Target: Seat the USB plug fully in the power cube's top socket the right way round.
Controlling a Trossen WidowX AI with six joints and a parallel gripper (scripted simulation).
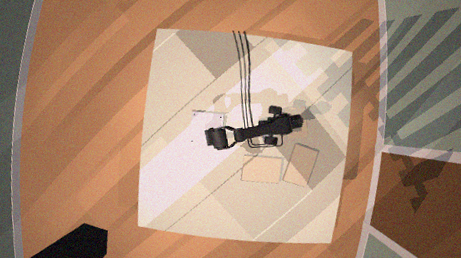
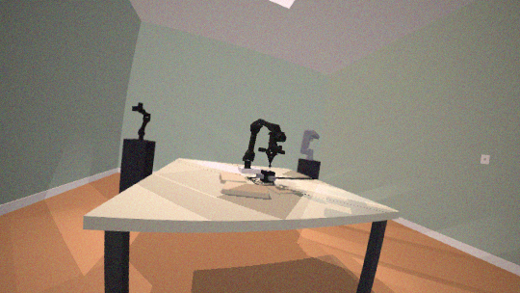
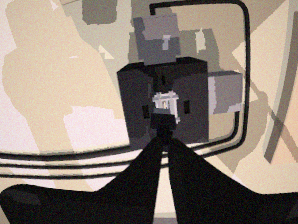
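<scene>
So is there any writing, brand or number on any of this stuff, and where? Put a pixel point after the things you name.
None that I can read.
Power cube (image 3: 137,102): only small dark slots and a pale metallic part on top, no legible text.
Gripper (image 3: 164,144): no lettering visible.
Wall plate (image 2: 484,159): too small and blurred to tell.

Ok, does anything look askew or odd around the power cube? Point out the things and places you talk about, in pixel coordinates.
Yes: the USB plug (image 3: 163,120), gripped by the gripper (image 2: 270,164) (image 3: 164,144) over the power cube (image 2: 266,177) (image 3: 192,125), has its bright metal end (image 3: 166,101) exposed, so it doesn't look fully seated. I can't tell whether its tip is in the socket.
</scene>
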